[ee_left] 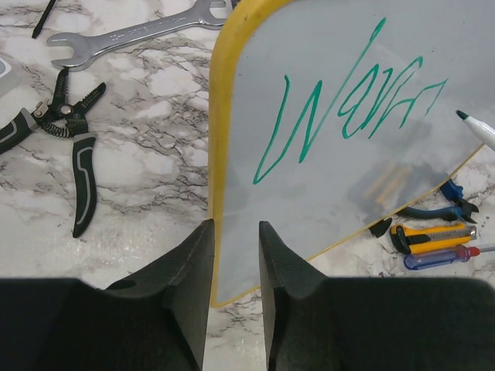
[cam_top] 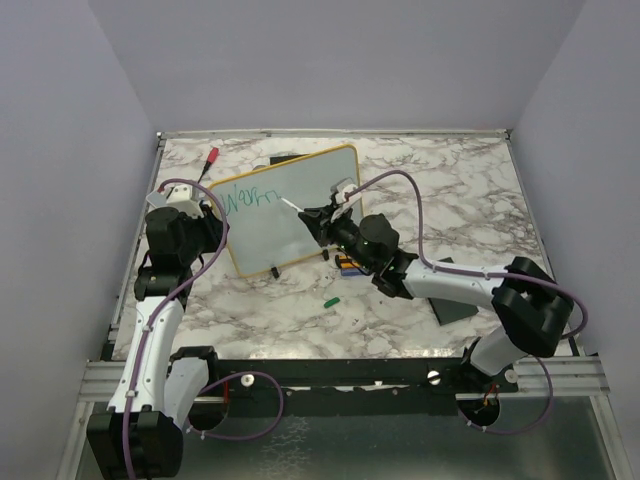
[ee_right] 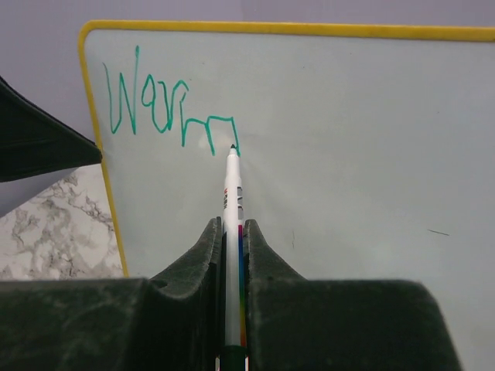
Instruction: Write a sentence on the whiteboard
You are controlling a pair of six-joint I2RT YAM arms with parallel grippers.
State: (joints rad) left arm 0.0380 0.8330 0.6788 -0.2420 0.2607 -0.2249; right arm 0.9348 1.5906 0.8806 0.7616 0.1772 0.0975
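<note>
The whiteboard [cam_top: 300, 225] with a yellow frame stands tilted on the marble table; it also shows in the left wrist view [ee_left: 332, 193] and the right wrist view [ee_right: 356, 154]. The sentence [cam_top: 252, 198] reads only "Warm" in teal-green [ee_left: 348, 100] [ee_right: 166, 108]. My right gripper [cam_top: 322, 218] [ee_right: 233, 224] is shut on a white marker [ee_right: 233, 201] [cam_top: 293, 205], whose tip is just off the board near the end of the last letter. My left gripper [cam_top: 213, 228] [ee_left: 236, 224] sits at the board's left edge, its jaws a narrow gap apart.
Left of the board lie a wrench [ee_left: 139, 31] and black pliers [ee_left: 77, 154]. By its near right corner lie a yellow utility knife [ee_left: 433, 234], a screwdriver [ee_left: 441, 256] and blue cutters [ee_left: 452, 202]. A green cap [cam_top: 329, 300], a red-handled tool [cam_top: 211, 157] and a grey pad [cam_top: 455, 305] lie on the table.
</note>
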